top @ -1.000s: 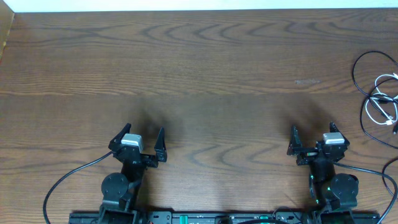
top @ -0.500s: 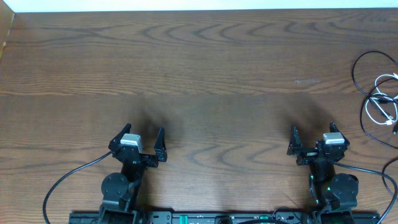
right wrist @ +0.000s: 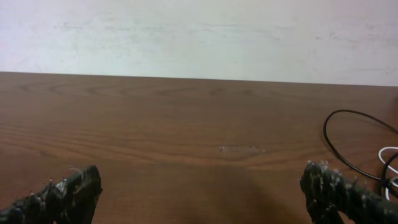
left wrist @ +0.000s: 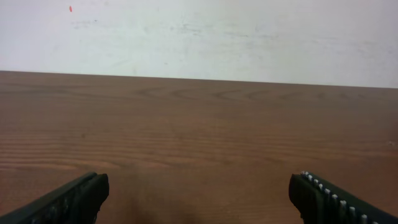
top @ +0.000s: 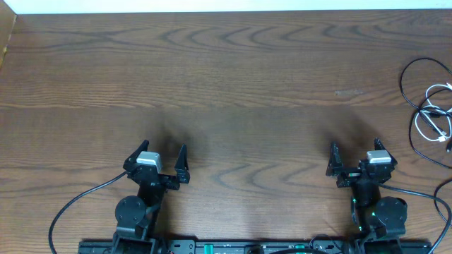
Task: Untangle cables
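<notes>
The cables lie tangled at the table's far right edge: thin black loops [top: 412, 73] crossed with one white cable [top: 432, 121]. A black loop [right wrist: 330, 145] and a bit of the white cable [right wrist: 389, 153] also show at the right of the right wrist view. My left gripper [top: 164, 151] is open and empty near the front left, and it shows open in the left wrist view [left wrist: 199, 190]. My right gripper [top: 354, 147] is open and empty near the front right, left of the cables and apart from them; the right wrist view [right wrist: 200, 183] shows it open too.
The dark wooden table [top: 226, 77] runs back to a white wall [right wrist: 199, 31]. Thicker black arm wires curve along the front edge by each arm base [top: 78, 204]. A pale scuff mark [top: 348, 92] sits on the wood ahead of my right gripper.
</notes>
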